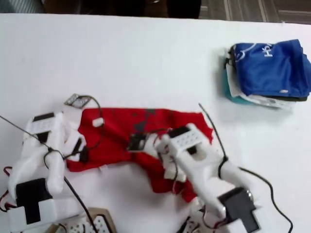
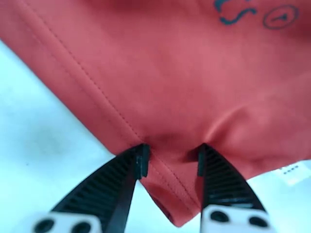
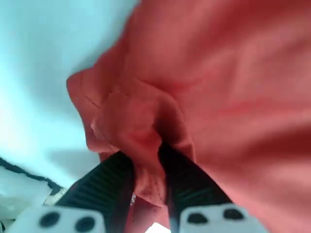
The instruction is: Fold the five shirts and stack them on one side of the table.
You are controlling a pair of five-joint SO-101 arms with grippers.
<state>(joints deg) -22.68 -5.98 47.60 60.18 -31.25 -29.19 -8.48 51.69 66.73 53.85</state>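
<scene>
**Red shirt spread on white table, both arms at its edge**

Item 1, left arm [image 1: 41, 160]: lower left of the high view, at the shirt's left end. The left gripper [image 2: 171, 162] stands with its black fingers [image 2: 121, 187] spread, tips pressed to the cloth and a stitched hem lying between them.

Item 2, right arm [image 1: 204, 165]: lower centre-right of the high view, lying over the shirt's lower edge. The right gripper [image 3: 146, 165] is pressed together on a bunched fold of red cloth.

Item 3, red shirt [image 1: 126, 128]: unfolded and rumpled across the middle of the table [image 1: 146, 58], with dark print on its upper part and one tail trailing down under the right arm.

Item 4, stack of folded shirts [image 1: 267, 73]: upper right of the frame, well apart from the red shirt. A blue one lies on top, with teal and white edges showing beneath.
</scene>
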